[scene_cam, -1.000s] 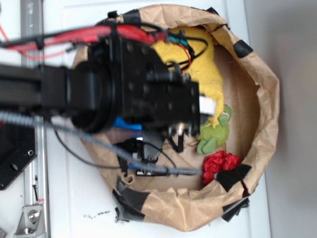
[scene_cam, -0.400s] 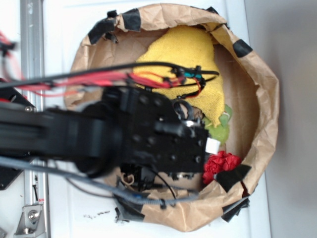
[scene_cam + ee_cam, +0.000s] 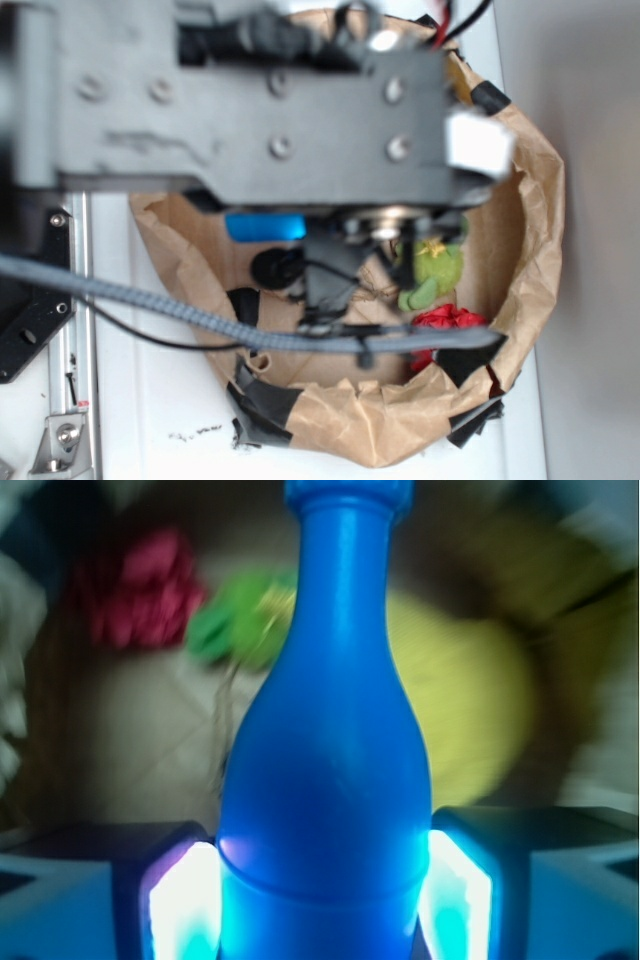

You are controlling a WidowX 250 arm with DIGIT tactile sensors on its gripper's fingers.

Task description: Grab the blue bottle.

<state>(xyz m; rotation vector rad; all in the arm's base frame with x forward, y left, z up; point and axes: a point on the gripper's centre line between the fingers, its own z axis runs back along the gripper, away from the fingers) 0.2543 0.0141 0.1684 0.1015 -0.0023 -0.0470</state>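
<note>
One blue bottle [image 3: 325, 780], and the gripper [image 3: 325, 900] is clamped on its lower body, a pad [image 3: 180, 905] pressed to each side. It is held up above the other things in the paper bag [image 3: 530, 200], neck aimed past one green toy [image 3: 432, 272] and one red thing [image 3: 445, 322]. Versus 0.4 s ago, the arm is much closer to the camera, and the yellow cloth is hidden in the exterior view.

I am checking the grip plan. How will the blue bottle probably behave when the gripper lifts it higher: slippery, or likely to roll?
The blue bottle looks smooth and glossy, so it may slip in the gripper, whose fingers flank its wide lower body. Its round body would probably roll if released on its side. It looks like rigid plastic, likely light and stiff.
</note>
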